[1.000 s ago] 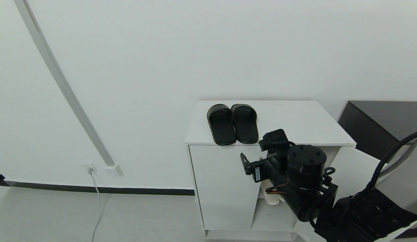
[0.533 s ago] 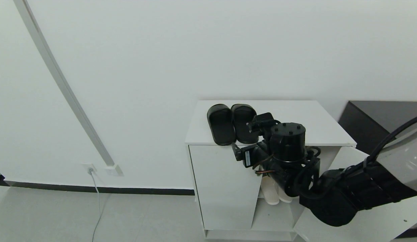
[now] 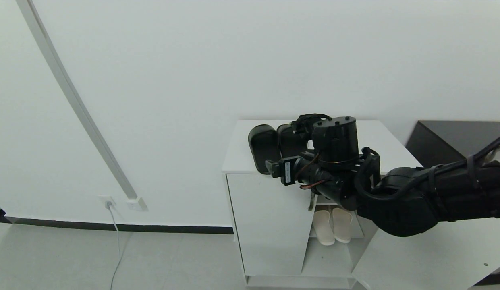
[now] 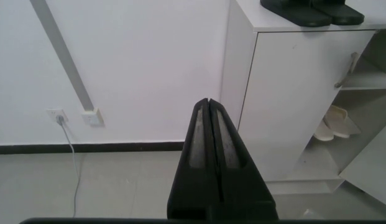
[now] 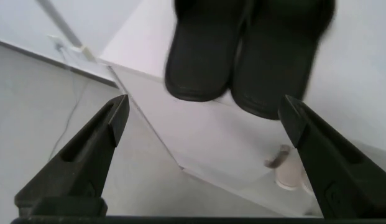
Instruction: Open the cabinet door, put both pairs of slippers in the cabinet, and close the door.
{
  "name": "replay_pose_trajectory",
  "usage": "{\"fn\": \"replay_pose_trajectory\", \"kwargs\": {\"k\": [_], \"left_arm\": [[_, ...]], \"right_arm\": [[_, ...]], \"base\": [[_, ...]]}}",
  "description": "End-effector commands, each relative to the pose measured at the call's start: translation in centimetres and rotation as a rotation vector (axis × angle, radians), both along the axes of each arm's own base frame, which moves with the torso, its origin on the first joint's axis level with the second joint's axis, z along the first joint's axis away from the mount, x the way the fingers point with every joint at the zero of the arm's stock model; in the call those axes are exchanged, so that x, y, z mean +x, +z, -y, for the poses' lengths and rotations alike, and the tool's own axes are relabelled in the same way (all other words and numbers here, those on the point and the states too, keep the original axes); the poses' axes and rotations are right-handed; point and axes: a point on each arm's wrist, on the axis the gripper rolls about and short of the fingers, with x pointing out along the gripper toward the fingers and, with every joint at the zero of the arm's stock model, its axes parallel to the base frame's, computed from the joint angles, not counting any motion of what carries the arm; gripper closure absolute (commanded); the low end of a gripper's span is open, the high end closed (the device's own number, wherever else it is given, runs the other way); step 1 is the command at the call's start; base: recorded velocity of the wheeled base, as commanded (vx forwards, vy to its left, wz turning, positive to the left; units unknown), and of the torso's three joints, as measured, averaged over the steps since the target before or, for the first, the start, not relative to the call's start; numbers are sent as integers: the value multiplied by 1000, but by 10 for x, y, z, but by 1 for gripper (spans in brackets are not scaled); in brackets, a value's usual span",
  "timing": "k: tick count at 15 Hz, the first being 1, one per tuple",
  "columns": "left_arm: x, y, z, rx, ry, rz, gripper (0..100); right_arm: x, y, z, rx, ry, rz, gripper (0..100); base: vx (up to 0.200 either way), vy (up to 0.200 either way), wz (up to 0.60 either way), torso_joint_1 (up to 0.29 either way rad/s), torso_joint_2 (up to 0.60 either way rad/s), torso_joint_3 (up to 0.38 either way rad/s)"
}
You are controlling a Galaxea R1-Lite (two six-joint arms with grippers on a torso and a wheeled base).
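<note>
We find the white cabinet (image 3: 389, 151) standing against the wall at about 4 o'clock from the centre of the head view. Its right door (image 3: 415, 257) is swung open toward 4 o'clock, exposing the shelves. Its left door (image 3: 270, 221) is closed and carries a handle (image 3: 311, 201) on its inner edge. The white slippers (image 3: 332, 225) lie side by side on a shelf inside the open compartment, at 6 o'clock from the right arm's wrist. The black slippers (image 3: 265, 149) lie side by side on the cabinet top, toward its 9 o'clock end, with their near ends at the front edge. The right gripper (image 5: 203, 109) is held over that front edge, facing the black pair. Its fingers are spread wide and grip nothing. In the right wrist view both black slippers sit within the span of the fingers but beyond their tips, and we observe no contact. In the head view the right arm covers the 3 o'clock side of the pair. The left gripper (image 4: 208, 109) has its fingers pressed flat together with nothing between them. It is held well apart from the cabinet, pointing at the wall off the cabinet's 9 o'clock side. A wall socket (image 3: 106, 201) with a cable (image 3: 119, 245) hanging to the floor sits at 8 o'clock in the head view. A dark unit (image 3: 455, 141) stands at 3 o'clock from the cabinet.
</note>
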Motion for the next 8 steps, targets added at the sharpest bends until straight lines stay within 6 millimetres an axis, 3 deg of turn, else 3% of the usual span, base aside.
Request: {"fn": "replay_pose_trajectory", "kwargs": {"k": [1, 2, 8], "left_arm": [[0, 0, 0, 0, 0, -1, 100], [0, 0, 0, 0, -1, -1, 100], [0, 0, 0, 1, -3, -1, 100]], "right_arm": [[-4, 4, 0, 9, 13, 6, 0], [-5, 1, -1, 5, 15, 0, 0], [-1, -17, -9, -28, 24, -33, 0]], "base": [[0, 0, 0, 0, 0, 0], [0, 0, 0, 0, 0, 0], [200, 0, 0, -1, -1, 4]]}}
